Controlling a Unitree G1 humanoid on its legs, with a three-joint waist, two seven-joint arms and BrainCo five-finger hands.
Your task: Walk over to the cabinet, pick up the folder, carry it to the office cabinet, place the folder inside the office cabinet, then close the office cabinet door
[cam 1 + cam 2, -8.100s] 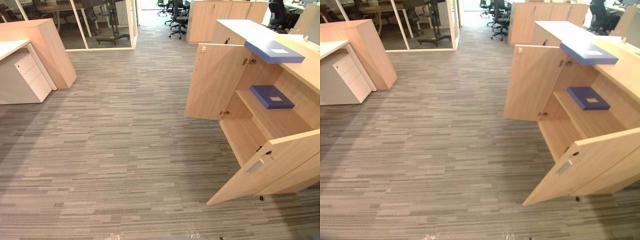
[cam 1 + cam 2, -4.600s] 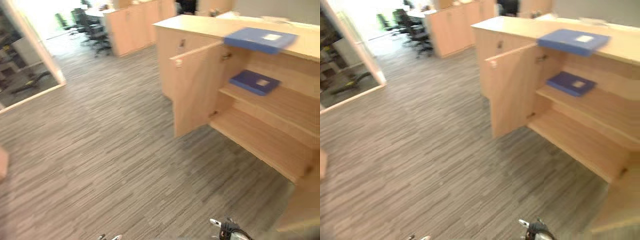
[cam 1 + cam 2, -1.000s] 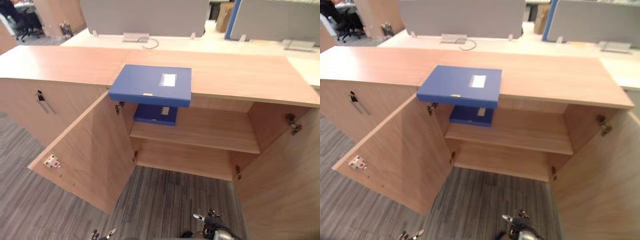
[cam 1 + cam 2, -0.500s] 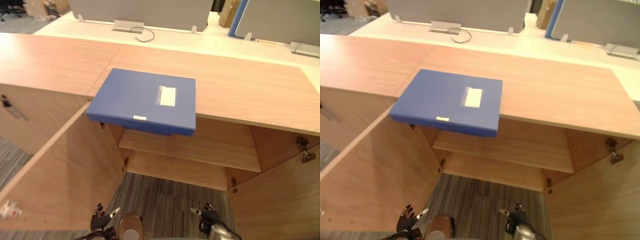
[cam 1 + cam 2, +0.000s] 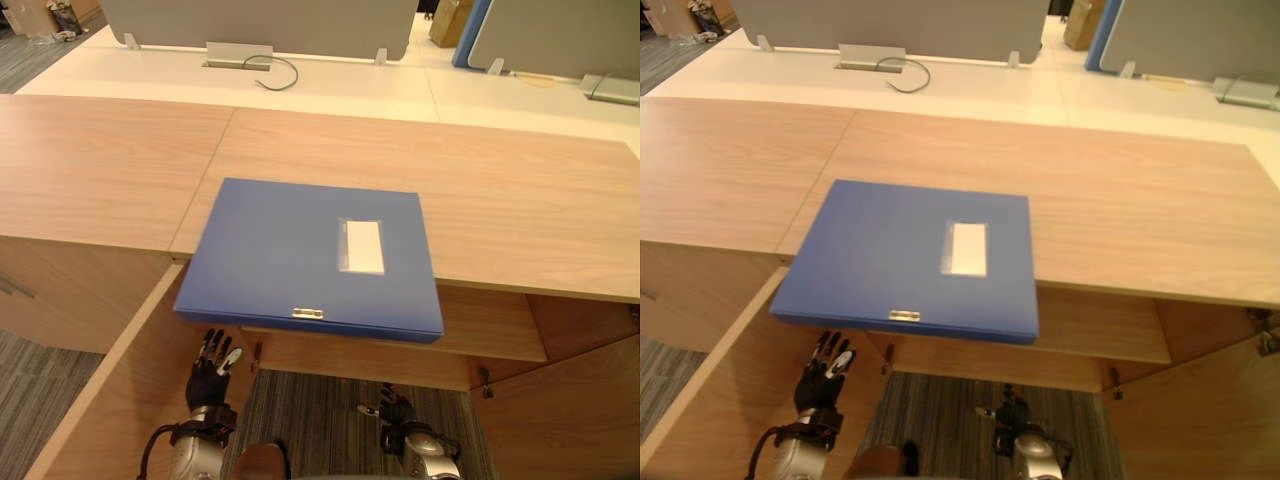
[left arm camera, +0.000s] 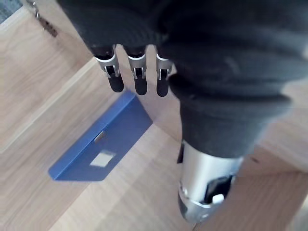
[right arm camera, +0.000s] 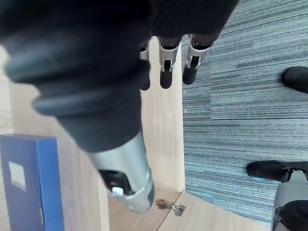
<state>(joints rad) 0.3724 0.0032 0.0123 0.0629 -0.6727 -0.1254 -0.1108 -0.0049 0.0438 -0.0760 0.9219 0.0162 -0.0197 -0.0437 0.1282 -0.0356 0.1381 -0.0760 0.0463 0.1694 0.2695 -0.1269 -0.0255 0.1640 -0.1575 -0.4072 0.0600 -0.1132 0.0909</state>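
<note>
Blue folder (image 5: 310, 255) lies flat on the wooden cabinet (image 5: 520, 200) top, its front edge overhanging the open compartment. Below it, the left robot hand (image 5: 211, 370) and right robot hand (image 5: 397, 413) hang spread, holding nothing.

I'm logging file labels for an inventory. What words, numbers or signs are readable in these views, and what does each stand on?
No text can be read in any view.
The white rectangular label on the lid of the flat blue folder: looks blank, or its print is too small to read.
The small pale tag on the folder's front edge: too small to read.
</note>
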